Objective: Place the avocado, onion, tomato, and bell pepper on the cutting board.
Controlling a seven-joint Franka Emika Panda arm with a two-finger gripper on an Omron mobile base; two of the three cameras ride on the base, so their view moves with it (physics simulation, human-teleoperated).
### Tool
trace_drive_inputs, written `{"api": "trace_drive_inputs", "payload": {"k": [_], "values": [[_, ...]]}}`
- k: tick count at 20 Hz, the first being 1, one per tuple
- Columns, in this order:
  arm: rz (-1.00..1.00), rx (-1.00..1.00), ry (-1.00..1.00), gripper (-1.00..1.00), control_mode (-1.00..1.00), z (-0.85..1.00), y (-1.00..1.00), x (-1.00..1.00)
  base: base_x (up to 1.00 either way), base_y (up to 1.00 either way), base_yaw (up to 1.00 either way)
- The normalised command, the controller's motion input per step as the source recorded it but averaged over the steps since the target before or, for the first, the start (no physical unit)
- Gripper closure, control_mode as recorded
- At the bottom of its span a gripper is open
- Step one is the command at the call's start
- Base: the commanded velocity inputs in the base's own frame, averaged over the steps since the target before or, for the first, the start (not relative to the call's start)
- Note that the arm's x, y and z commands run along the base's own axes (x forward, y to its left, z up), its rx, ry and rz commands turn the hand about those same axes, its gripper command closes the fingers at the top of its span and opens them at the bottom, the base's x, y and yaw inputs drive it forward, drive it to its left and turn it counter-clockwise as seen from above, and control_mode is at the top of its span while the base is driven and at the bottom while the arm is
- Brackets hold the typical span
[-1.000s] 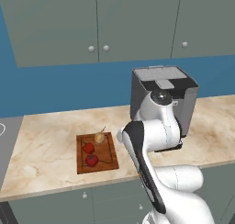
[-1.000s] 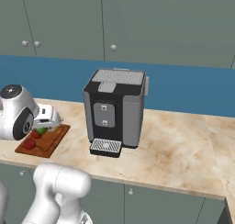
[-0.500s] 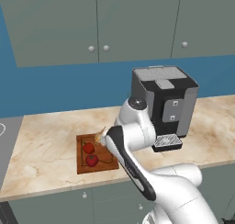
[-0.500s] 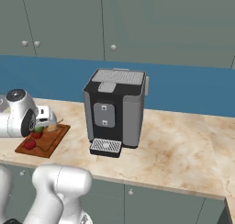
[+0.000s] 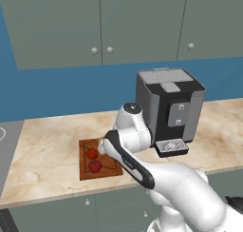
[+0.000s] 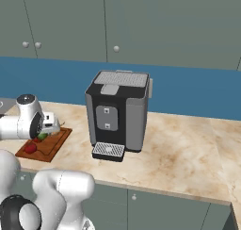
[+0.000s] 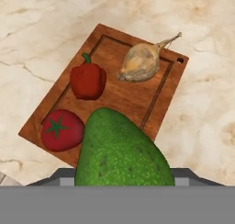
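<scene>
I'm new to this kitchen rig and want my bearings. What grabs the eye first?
The big green avocado fills the hand view's foreground, held above the cutting board. On the board lie the onion, bell pepper and tomato. A black coffee machine stands on the counter beside it.
</scene>
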Motion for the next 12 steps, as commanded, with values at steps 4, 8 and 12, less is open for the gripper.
{"api": "trace_drive_inputs", "payload": {"k": [4, 8, 12], "values": [[0.0, 0.0, 0.05, 1.0, -1.0, -0.33, 0.0, 0.15, 0.0, 0.0, 0.0], [0.0, 0.0, 0.09, 1.0, -1.0, -0.41, 0.03, 0.29, 0.0, 0.0, 0.0], [0.0, 0.0, 0.11, 1.0, -1.0, -0.4, 0.08, 0.31, 0.0, 0.0, 0.0]]}}
